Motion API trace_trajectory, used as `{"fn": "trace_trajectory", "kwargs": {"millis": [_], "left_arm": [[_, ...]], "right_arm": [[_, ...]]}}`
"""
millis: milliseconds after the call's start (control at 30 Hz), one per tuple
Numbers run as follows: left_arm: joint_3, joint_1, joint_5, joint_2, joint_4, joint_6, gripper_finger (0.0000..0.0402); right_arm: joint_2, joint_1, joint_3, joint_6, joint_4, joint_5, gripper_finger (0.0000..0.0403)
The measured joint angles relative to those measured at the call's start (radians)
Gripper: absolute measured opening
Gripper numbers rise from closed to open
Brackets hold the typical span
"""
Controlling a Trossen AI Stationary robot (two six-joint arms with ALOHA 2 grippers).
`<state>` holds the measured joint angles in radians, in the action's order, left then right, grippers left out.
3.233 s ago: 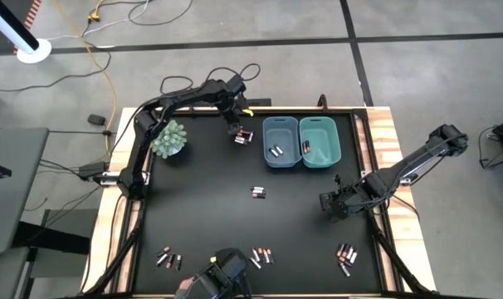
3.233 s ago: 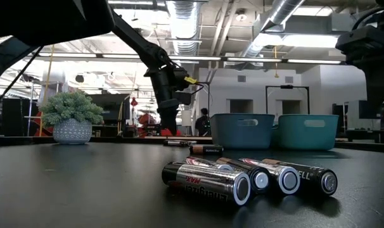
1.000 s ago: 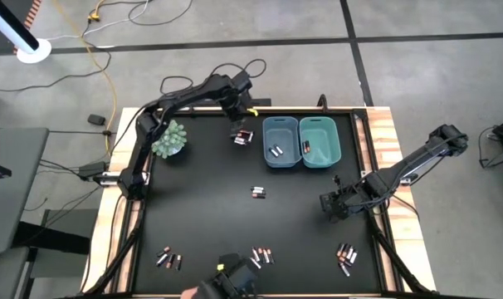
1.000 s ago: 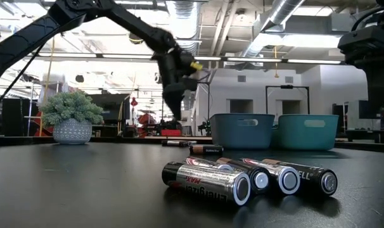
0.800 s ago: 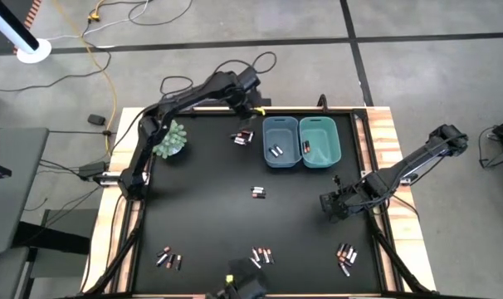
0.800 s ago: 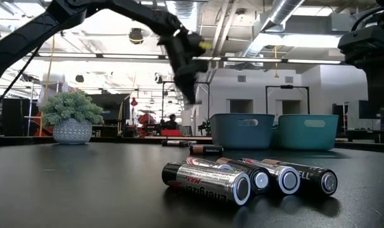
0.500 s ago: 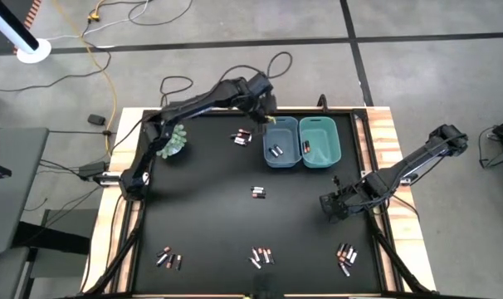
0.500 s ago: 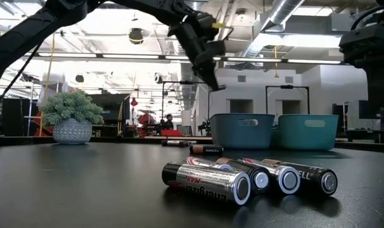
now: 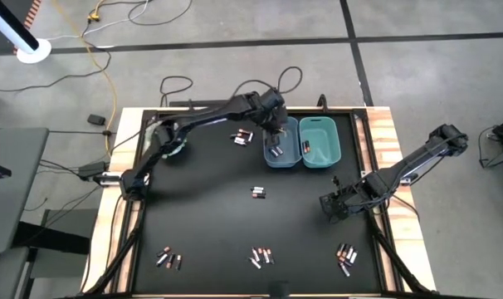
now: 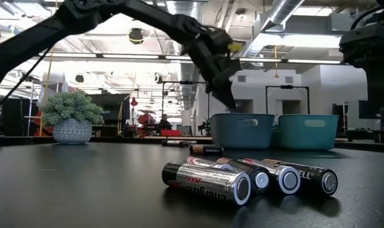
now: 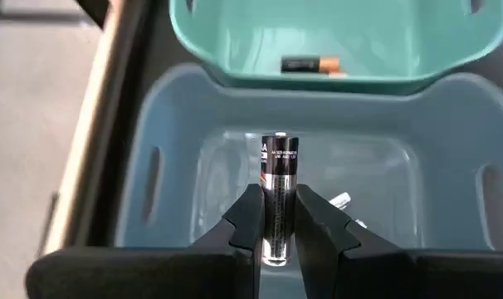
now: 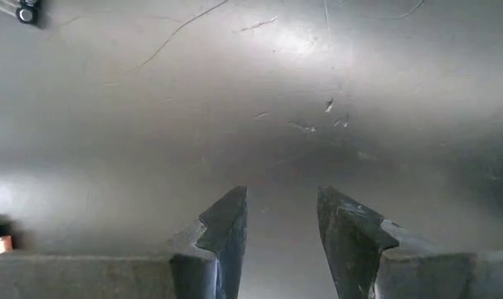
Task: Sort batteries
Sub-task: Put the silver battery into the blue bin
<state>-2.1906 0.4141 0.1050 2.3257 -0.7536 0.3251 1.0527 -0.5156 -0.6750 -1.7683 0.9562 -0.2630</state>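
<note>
One battery (image 11: 277,178) sits clamped between our left gripper's (image 11: 278,218) fingers, its long axis running straight out along them, so the far end pokes past the tips. Directly beneath and ahead of that hand lies the blue bin (image 11: 160,170), with a couple of silvery batteries (image 11: 343,202) already on its floor just past the fingertips; the teal bin (image 11: 235,58) stands farther out beyond it, holding a dark copper-ended battery (image 11: 310,65). We judge the coming move turns on this: the held cell hangs over the nearer, blue bin, so letting go here should drop it inside. Our right gripper (image 12: 278,224) waits low over bare tabletop well off to the side, fingers apart and holding nothing. More loose batteries (image 10: 249,178) lie far from either hand.
</note>
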Motion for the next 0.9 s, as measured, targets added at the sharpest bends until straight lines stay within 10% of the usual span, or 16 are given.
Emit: {"fn": "trace_trajectory", "kwargs": {"millis": [900], "left_arm": [[-0.028,-0.015,0.04,0.116,-0.043,-0.092,0.0064]], "right_arm": [[0.0,0.0,0.0,-0.003,-0.003,0.0,0.0163]]}}
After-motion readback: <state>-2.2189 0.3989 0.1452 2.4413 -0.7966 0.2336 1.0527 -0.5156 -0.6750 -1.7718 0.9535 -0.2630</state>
